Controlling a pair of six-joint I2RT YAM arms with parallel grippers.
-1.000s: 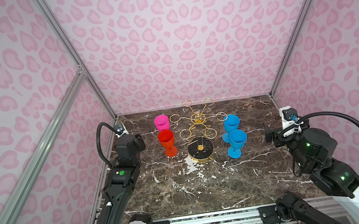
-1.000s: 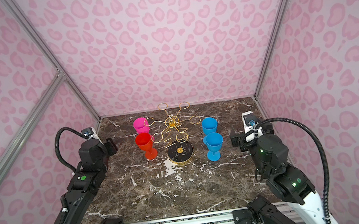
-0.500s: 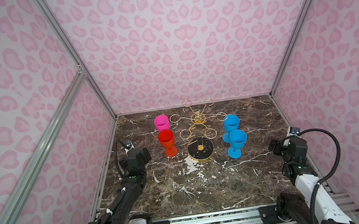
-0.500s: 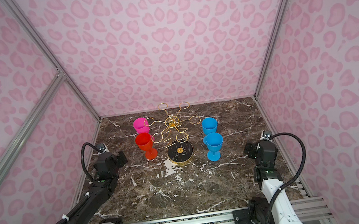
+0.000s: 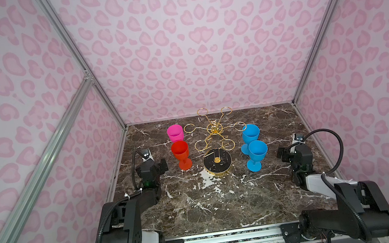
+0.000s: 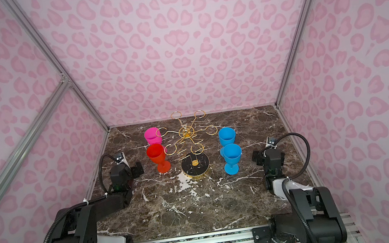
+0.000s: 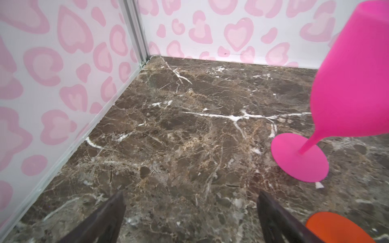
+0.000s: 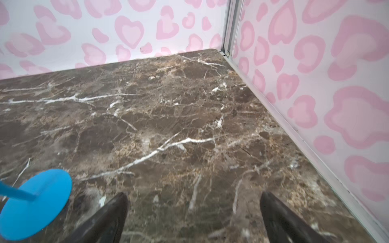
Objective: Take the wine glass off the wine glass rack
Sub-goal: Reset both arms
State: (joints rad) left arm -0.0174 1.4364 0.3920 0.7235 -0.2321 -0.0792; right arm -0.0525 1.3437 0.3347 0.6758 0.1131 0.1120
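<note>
I count one wine glass rack and four wine glasses: a pink glass, a red glass, a far blue glass and a near blue glass. All four stand upright on the bench. Pink and red are on the rack's left-edge side, the blues on its right-edge side. The rack stands mid-bench toward the far edge, between my arms. My left jaws sit by the left edge near the red glass, spread wide and holding nothing. My right jaws sit by the right edge near the near blue glass, also spread and touching nothing.
</note>
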